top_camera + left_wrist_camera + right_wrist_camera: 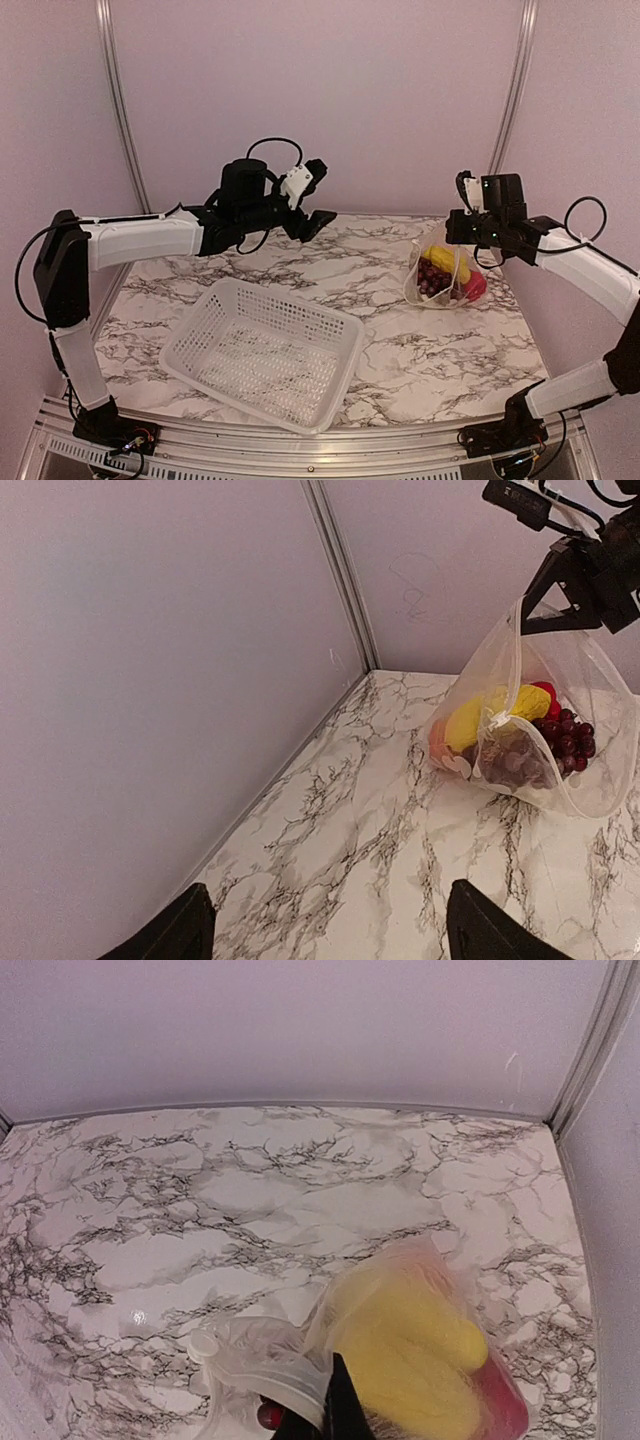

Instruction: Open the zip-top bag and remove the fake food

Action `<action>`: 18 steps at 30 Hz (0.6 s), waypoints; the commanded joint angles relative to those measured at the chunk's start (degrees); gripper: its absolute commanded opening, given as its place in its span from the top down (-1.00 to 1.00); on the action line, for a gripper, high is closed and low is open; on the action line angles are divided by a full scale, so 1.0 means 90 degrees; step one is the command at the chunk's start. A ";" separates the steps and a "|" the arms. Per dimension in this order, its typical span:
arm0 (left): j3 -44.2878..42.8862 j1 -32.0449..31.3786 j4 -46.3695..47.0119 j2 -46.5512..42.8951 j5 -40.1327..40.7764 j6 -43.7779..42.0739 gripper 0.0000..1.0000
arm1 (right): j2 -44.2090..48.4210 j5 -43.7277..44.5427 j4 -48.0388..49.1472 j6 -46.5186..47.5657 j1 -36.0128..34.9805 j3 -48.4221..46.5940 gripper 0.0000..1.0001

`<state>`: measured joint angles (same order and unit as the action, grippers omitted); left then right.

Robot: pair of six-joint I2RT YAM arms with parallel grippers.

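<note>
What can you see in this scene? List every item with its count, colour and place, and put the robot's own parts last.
zip-top bag: one, clear, far right of the table, mouth open, top edge lifted.
grape bunch: one, dark purple, inside the bag.
yellow pieces: at least two, yellow, inside the bag.
red piece: one, red, inside the bag, right side.
basket: one, white, perforated, near left of centre, nothing in it.
table: one, white marble with dark veins.
left claw: one, black, open, raised over the middle of the table.
right claw: one, black, shut on the bag's top edge.
</note>
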<state>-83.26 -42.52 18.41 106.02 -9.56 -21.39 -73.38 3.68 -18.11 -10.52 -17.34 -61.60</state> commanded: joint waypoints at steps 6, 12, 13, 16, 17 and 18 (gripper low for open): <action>0.1161 -0.0267 -0.1155 -0.0382 -0.0944 -0.0324 -0.71 | 0.0136 -0.1064 0.0594 -0.0444 -0.0029 0.0326 1.00; 0.1621 -0.0412 -0.1992 -0.0803 -0.1317 -0.1308 -0.73 | -0.0010 -0.1309 0.0748 -0.0457 -0.0036 0.0379 1.00; 0.1638 -0.0412 -0.2133 -0.0812 -0.1321 -0.1409 -0.73 | -0.0020 -0.1332 0.0780 -0.0461 -0.0036 0.0388 1.00; 0.1720 -0.0412 -0.2430 -0.0822 -0.1231 -0.1653 -0.73 | -0.0052 -0.1383 0.0827 -0.0443 -0.0036 0.0397 1.00; 0.1774 -0.0412 -0.2460 -0.0829 -0.1199 -0.1715 -0.74 | -0.0063 -0.1385 0.0830 -0.0426 -0.0036 0.0390 1.00; 0.1861 -0.0407 -0.2458 -0.0839 -0.1139 -0.1776 -0.75 | -0.0075 -0.1394 0.0824 -0.0403 -0.0036 0.0390 1.00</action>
<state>-68.36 -46.09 1.02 100.03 -19.53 -32.84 -73.71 -7.27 -14.00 -13.76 -17.41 -57.47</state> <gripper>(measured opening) 0.868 0.003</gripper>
